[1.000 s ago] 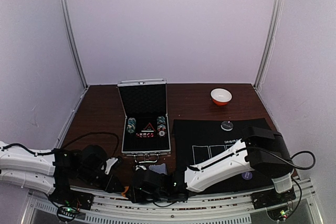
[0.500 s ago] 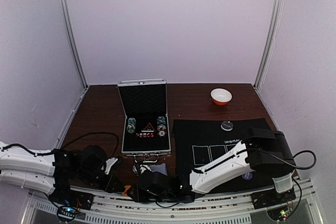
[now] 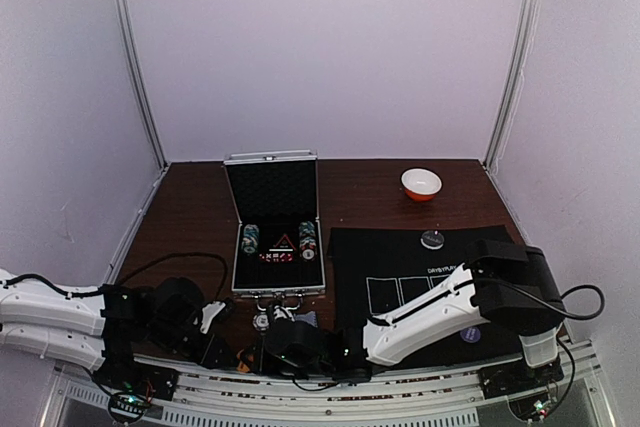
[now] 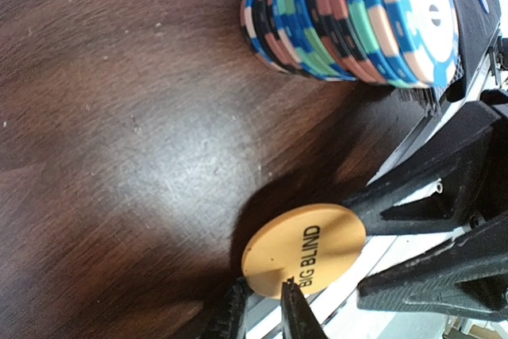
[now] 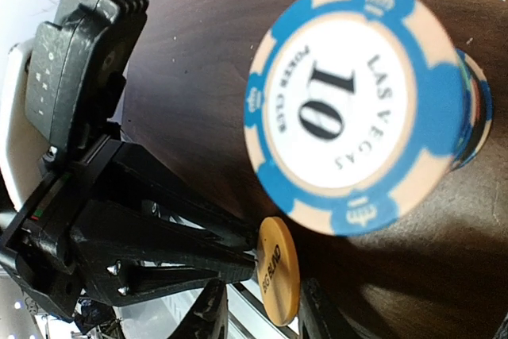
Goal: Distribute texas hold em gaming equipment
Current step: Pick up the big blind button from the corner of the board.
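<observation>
I am pinching the orange BIG BLIND disc (image 4: 305, 258) by its rim in my left claw (image 4: 266, 313). Its jaws are closed tight on the disc, low over the near edge of the table (image 4: 119, 132), on the near side of the striped chip stack (image 4: 353, 17). My right claw (image 5: 264, 307) is standing open with one finger on each side of the disc, which its own camera shows edge-on. I am seeing a gap at both faces, so it is not gripping yet. I am reading this as a hand-over from left to right, so the disc can go out to the black mat (image 3: 420, 267) on the right.

To do it well, I am aiming to square the right jaws to the flat faces and close on bare disc clear of my left fingertips, so the fingers are not clashing. The left should be letting go only once the right is firm. The disc looks thin and slick, and a skewed pinch could be swivelling it loose. Lifting away should be going up and right, since the stack is standing close on the far side and looks easy to topple.
</observation>
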